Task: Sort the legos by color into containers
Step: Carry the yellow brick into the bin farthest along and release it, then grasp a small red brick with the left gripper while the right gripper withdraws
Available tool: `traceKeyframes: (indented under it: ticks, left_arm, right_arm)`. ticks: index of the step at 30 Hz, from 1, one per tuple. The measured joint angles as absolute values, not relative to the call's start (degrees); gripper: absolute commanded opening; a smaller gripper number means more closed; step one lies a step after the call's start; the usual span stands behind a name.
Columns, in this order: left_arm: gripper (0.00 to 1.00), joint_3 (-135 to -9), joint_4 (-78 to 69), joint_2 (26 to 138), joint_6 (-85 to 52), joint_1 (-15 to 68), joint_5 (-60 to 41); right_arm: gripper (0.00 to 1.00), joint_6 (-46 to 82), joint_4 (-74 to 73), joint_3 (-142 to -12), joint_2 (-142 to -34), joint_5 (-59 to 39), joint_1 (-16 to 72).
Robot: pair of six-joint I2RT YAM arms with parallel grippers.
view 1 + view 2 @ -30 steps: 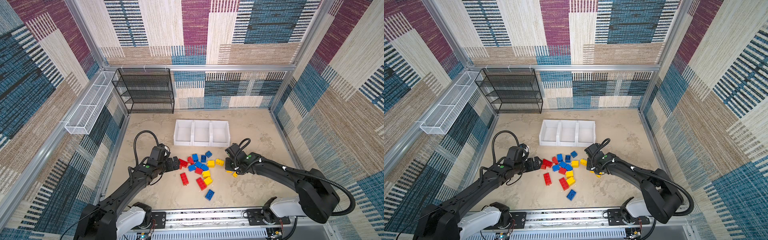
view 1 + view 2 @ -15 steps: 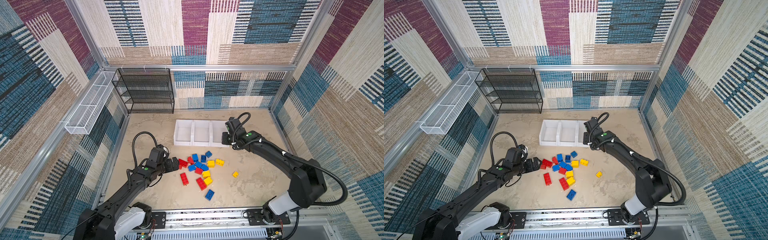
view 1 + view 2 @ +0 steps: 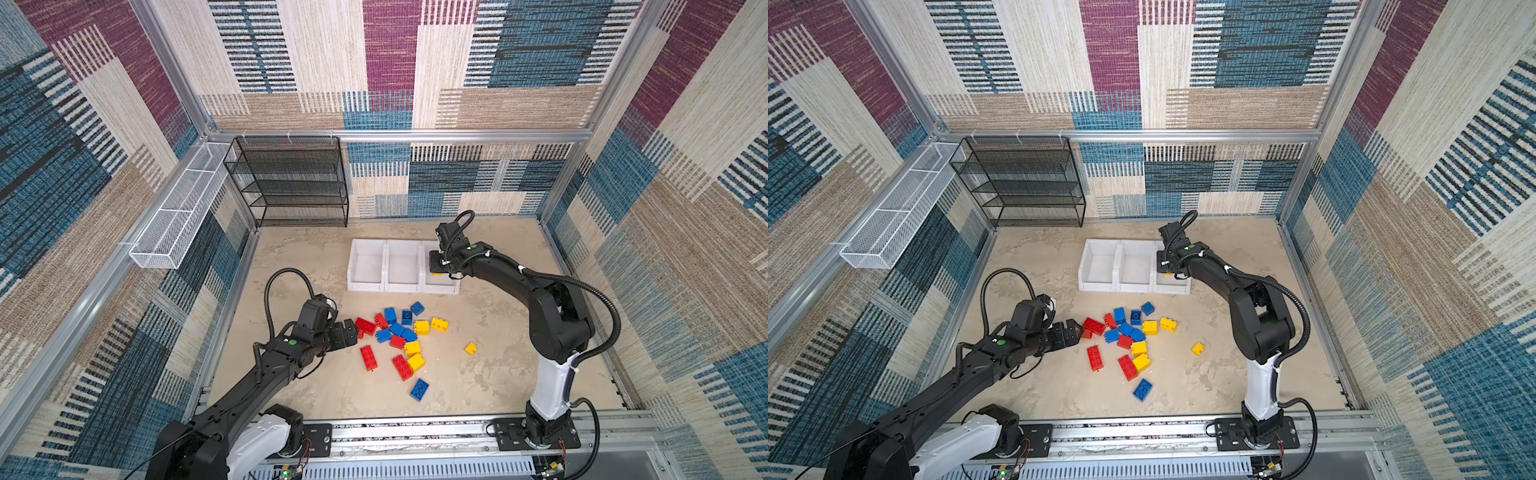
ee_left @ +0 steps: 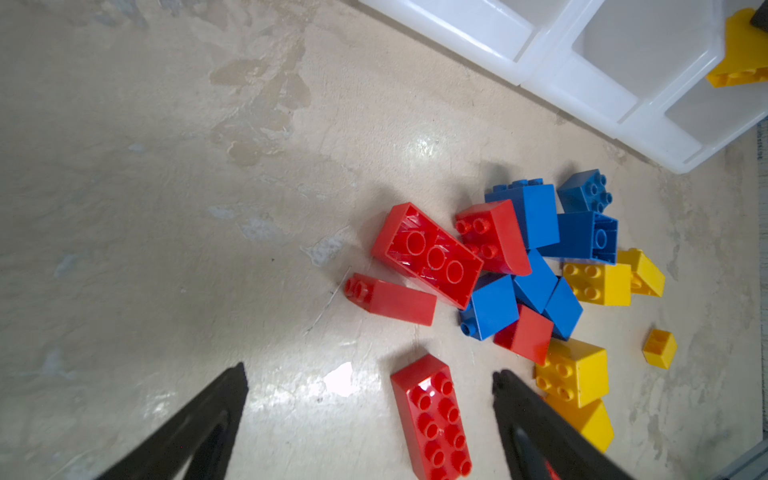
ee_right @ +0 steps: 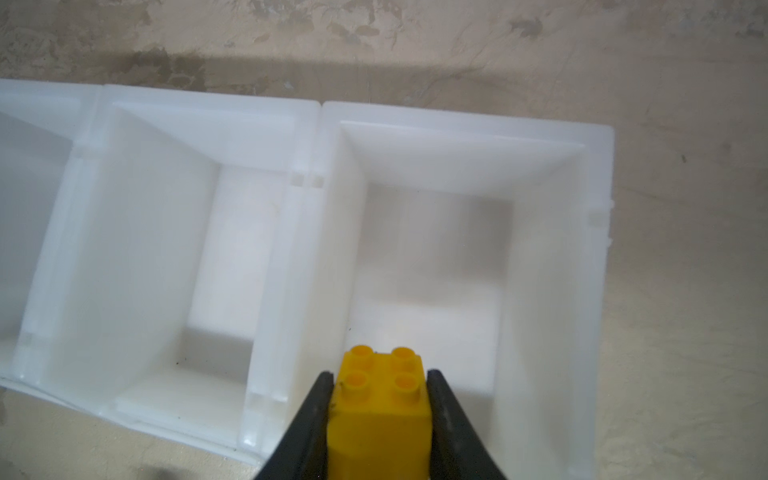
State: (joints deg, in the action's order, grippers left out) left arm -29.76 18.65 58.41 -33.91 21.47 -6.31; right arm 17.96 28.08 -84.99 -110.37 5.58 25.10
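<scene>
Overhead, in both top views, the legos (image 3: 399,332) lie in a loose red, blue and yellow heap mid-worktop (image 3: 307,266). The containers (image 3: 386,287) stand in a row at 12 o'clock from the heap. A small yellow brick (image 3: 470,348) sits alone at 4 o'clock of the heap, and a blue brick (image 3: 419,389) lies apart at 6 o'clock. The left pincer (image 3: 353,332) hovers at 9 o'clock, just beside the heap's edge, released with its jaws spread wide. The right pincer (image 3: 436,270) is over the end container (image 3: 444,289), the 3 o'clock one of the row, clenched on a yellow brick (image 3: 436,274). A black mesh shelf (image 3: 291,183) stands at 11 o'clock by the back wall, and a white wire basket (image 3: 174,224) hangs at 10 o'clock.

Next, from the left wrist, the left pincer (image 4: 370,372) shows its fingers (image 4: 220,399) far apart. A red oblong brick (image 4: 432,415) lies studs up in the gap, touching neither. Beyond it are the heap and the containers (image 4: 582,83), with the gripped yellow brick (image 4: 742,54) above the end one.

Lastly, from the right wrist, the right pincer (image 5: 378,382) clamps the yellow brick (image 5: 378,411) by two opposite sides, its four studs in view. The brick hangs over the end container (image 5: 598,270), close to the wall beside the middle container (image 5: 291,137).
</scene>
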Motion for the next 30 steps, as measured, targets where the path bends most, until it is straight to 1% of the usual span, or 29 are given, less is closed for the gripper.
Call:
traceKeyframes:
  ticks: [3,8,11,16,25,30]
  left_arm:
    - [0.94,-29.74,18.68,58.54,-34.3,21.5,-6.33]
    - [0.93,-29.74,18.68,59.35,-34.46,21.71,-6.31]
    - [0.92,-29.74,18.68,59.9,-34.46,21.87,-6.15]
    - [0.88,-30.48,18.63,61.19,-34.48,22.33,-6.13]
    - [0.83,-34.94,18.81,67.61,-33.98,25.71,-4.47]
    - [0.81,-40.05,21.71,72.84,-32.51,28.91,-0.6]
  right_arm:
    - [0.41,17.96,28.01,-84.33,-110.39,5.58,25.04]
    - [0.54,17.76,28.05,-84.09,-110.54,5.58,24.93]
    - [0.57,17.76,28.05,-84.09,-110.56,5.58,24.88]
    - [0.6,17.76,28.14,-83.99,-109.91,5.5,24.88]
    - [0.61,18.02,27.79,-77.1,-100.66,3.9,24.91]
    - [0.62,18.26,27.81,-72.6,-96.03,3.42,24.88]
